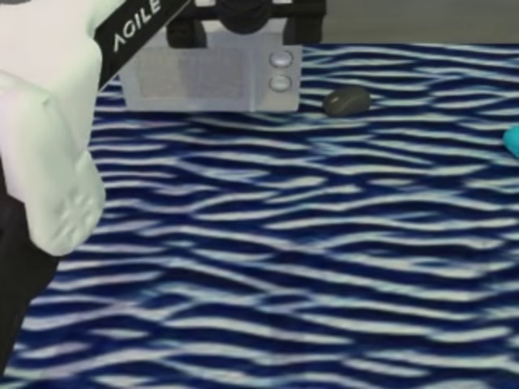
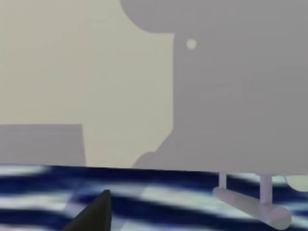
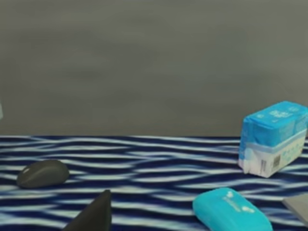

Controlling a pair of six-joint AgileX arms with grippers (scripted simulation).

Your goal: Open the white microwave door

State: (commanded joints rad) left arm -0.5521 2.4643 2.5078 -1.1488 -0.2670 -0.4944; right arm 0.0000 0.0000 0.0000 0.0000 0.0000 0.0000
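The white microwave (image 1: 211, 73) stands at the table's far edge, left of centre. Its door (image 1: 195, 77), with the speckled mesh window, lies flush with the front. Two silver knobs (image 1: 280, 70) sit to the door's right. My left arm reaches over the microwave, and its gripper (image 1: 243, 12) hangs above the top of the oven. In the left wrist view a grey microwave panel (image 2: 240, 96) fills the frame. A bar handle (image 2: 250, 207) on two posts juts from its lower edge. The left gripper (image 2: 192, 224) is open, one dark fingertip (image 2: 96, 214) showing, apart from the handle. My right gripper (image 3: 137, 226) is parked, open and holding nothing.
A black mouse (image 1: 347, 100) lies just right of the microwave. A teal case (image 3: 231, 209) and a blue tissue pack (image 3: 274, 137) sit near the right gripper; the teal case (image 1: 512, 139) pokes in at the right edge of the top view. A blue-and-white wavy cloth (image 1: 284, 259) covers the table.
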